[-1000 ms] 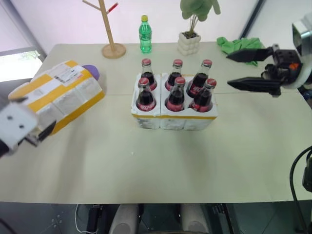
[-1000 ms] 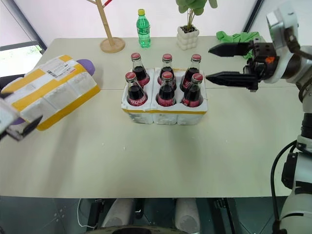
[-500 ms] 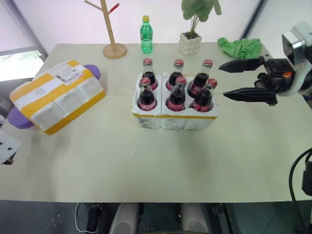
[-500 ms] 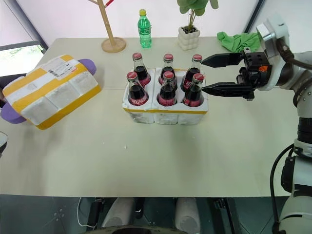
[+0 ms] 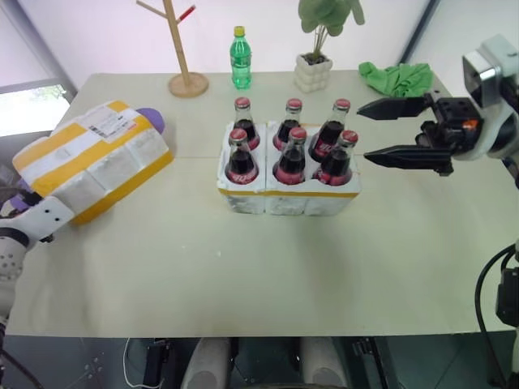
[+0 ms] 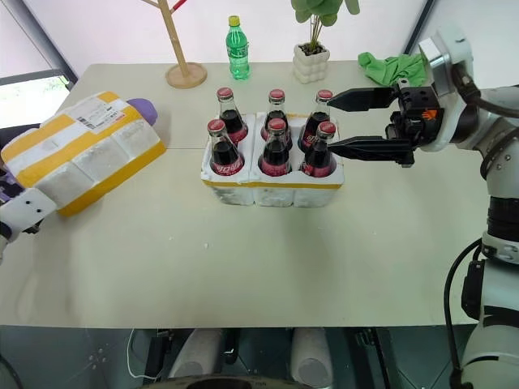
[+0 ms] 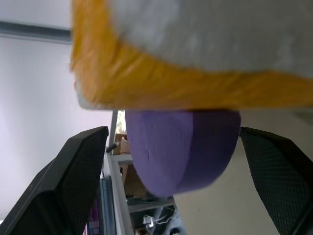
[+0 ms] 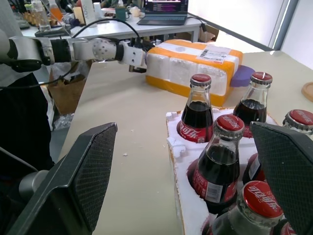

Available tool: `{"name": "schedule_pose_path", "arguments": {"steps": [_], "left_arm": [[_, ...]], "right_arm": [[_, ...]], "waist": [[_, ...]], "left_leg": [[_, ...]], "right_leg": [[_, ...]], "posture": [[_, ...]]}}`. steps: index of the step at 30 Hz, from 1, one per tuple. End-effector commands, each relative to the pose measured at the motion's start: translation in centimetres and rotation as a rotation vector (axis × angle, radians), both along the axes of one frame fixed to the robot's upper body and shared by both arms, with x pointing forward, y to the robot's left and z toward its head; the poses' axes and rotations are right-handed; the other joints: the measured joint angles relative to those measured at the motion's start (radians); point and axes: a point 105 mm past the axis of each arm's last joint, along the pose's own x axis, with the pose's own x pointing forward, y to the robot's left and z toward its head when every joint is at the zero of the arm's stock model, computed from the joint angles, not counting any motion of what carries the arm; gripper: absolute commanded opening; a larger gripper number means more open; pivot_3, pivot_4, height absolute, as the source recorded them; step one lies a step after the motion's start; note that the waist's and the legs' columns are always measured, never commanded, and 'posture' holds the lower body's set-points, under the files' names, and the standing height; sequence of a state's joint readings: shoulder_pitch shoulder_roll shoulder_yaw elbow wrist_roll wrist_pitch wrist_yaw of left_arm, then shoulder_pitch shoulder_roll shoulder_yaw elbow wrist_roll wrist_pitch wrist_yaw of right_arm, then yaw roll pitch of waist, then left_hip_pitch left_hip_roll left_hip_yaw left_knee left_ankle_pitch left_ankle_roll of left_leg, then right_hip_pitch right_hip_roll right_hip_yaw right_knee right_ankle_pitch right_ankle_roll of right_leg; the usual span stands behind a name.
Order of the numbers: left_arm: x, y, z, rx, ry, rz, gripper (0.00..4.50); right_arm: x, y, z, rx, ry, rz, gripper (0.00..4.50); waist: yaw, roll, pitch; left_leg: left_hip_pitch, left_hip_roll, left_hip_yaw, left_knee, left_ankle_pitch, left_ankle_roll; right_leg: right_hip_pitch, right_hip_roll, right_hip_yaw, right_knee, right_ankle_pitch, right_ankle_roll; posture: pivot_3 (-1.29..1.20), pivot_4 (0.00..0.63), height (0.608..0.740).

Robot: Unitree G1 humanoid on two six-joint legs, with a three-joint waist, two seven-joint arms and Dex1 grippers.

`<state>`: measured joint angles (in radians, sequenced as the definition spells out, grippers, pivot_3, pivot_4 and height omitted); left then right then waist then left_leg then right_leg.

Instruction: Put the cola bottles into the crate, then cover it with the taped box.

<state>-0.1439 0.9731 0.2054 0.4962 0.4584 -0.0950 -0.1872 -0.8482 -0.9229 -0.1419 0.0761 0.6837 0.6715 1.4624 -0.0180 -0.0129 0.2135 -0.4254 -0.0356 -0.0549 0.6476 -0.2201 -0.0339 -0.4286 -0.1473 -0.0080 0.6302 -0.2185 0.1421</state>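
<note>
Six cola bottles (image 5: 289, 146) with red caps stand in the wells of the crate (image 5: 288, 197), a low white foam tray with a yellow band, at the table's middle. The taped box (image 5: 93, 160) lies tilted at the left, propped on a purple block (image 7: 183, 147). My left gripper (image 7: 171, 132) is open at the box's near left end, its fingers (image 7: 78, 171) either side of the purple block beneath the box's yellow edge. My right gripper (image 5: 362, 131) hovers open just right of the crate, pointing at the right-hand bottles (image 8: 222, 152).
At the table's far edge stand a wooden peg stand (image 5: 185, 57), a green plastic bottle (image 5: 240, 58) and a potted plant (image 5: 315, 69). A green cloth (image 5: 397, 78) lies at the far right corner. The purple block's far end (image 5: 152, 120) sticks out behind the box.
My left hand has sunk and moved left and forward to the near left end of the taped box. The right gripper has stayed about where it was, open.
</note>
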Motion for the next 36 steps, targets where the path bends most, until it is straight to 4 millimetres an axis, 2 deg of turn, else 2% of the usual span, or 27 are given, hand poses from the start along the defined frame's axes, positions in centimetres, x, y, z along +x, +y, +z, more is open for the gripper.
{"name": "schedule_pose_path", "arguments": {"steps": [1, 3, 6, 10, 12, 13, 19, 27, 30, 36], "left_arm": [[0.4, 0.8, 1.0, 0.056, -0.021, 0.029, 4.50], [0.6, 0.9, 0.6, 0.058, -0.012, 0.030, 4.50], [1.0, 0.7, 0.6, 0.042, -0.024, 0.022, 3.61], [1.3, 0.5, 0.5, 0.005, -0.033, 0.023, 1.49], [1.4, 0.5, 0.6, -0.006, -0.042, 0.027, 0.68], [1.5, 0.5, 0.8, -0.010, -0.054, 0.029, 0.54], [1.8, 0.6, 2.9, 0.008, -0.116, 0.032, 0.54], [1.6, 0.0, 8.8, 0.094, -0.189, -0.053, 0.54], [1.3, -0.5, 11.8, 0.138, -0.237, -0.080, 0.54], [1.6, -2.9, 16.4, 0.167, -0.339, -0.150, 0.54]], "right_arm": [[-0.7, 0.0, 1.0, 0.018, -0.047, 0.004, 4.44], [-0.7, 0.0, 1.0, 0.021, -0.046, 0.000, 4.44], [-0.7, 0.0, 1.0, 0.022, -0.046, -0.008, 4.50], [-0.6, -0.1, 1.1, 0.025, -0.045, -0.017, 4.50], [-0.6, -0.1, 1.2, 0.025, -0.045, -0.018, 4.50], [-0.7, -0.1, 1.1, 0.023, -0.046, -0.018, 4.50], [-0.7, -0.1, 1.1, 0.022, -0.045, -0.023, 4.50], [-0.3, -0.6, 0.7, 0.013, -0.042, -0.056, 4.50], [0.2, -1.5, 0.3, 0.009, -0.021, -0.098, 4.50], [1.3, -3.5, -0.3, 0.001, 0.007, -0.196, 4.50]], "waist": [[0.001, 0.000, 0.000], [0.003, 0.000, 0.000], [0.002, 0.000, 0.000], [0.004, 0.000, 0.000], [0.004, 0.000, 0.000], [0.004, 0.000, 0.000], [0.004, 0.000, 0.000], [0.004, 0.000, 0.000], [0.003, 0.000, 0.000], [0.005, 0.000, 0.000]], "left_leg": [[0.000, 0.000, 0.000, 0.000, 0.000, 0.000], [0.000, 0.000, 0.000, 0.000, 0.000, 0.000], [0.000, 0.000, 0.000, 0.001, 0.000, 0.000], [0.000, 0.000, 0.000, 0.001, 0.000, 0.000], [0.001, 0.000, 0.000, 0.001, 0.000, 0.000], [0.001, 0.000, 0.000, 0.001, 0.000, 0.000], [0.001, 0.000, 0.000, 0.001, 0.000, 0.000], [0.000, 0.000, 0.000, 0.001, 0.000, 0.000], [0.000, 0.000, 0.000, 0.000, 0.000, 0.000], [0.000, 0.000, 0.000, 0.000, 0.000, 0.000]], "right_leg": [[0.000, 0.000, 0.000, 0.000, 0.000, 0.000], [0.000, 0.000, 0.000, 0.000, 0.000, 0.000], [0.000, 0.000, 0.000, 0.001, 0.000, 0.000], [0.000, 0.000, 0.000, 0.001, 0.000, 0.000], [0.001, 0.000, 0.000, 0.001, 0.000, 0.000], [0.001, -0.001, 0.000, 0.001, 0.000, 0.000], [0.001, 0.000, 0.000, 0.001, 0.000, 0.000], [0.001, 0.000, 0.000, 0.000, 0.000, 0.000], [0.001, 0.000, 0.000, 0.000, 0.000, 0.000], [0.001, 0.000, 0.000, 0.000, 0.000, 0.000]], "posture": [[0.00, 0.150, 0.740], [0.00, 0.150, 0.740], [0.00, 0.150, 0.740], [0.00, 0.150, 0.740], [0.00, 0.150, 0.740], [0.00, 0.150, 0.740], [0.00, 0.150, 0.740], [0.00, 0.150, 0.740], [0.00, 0.150, 0.740], [0.00, 0.150, 0.740]]}}
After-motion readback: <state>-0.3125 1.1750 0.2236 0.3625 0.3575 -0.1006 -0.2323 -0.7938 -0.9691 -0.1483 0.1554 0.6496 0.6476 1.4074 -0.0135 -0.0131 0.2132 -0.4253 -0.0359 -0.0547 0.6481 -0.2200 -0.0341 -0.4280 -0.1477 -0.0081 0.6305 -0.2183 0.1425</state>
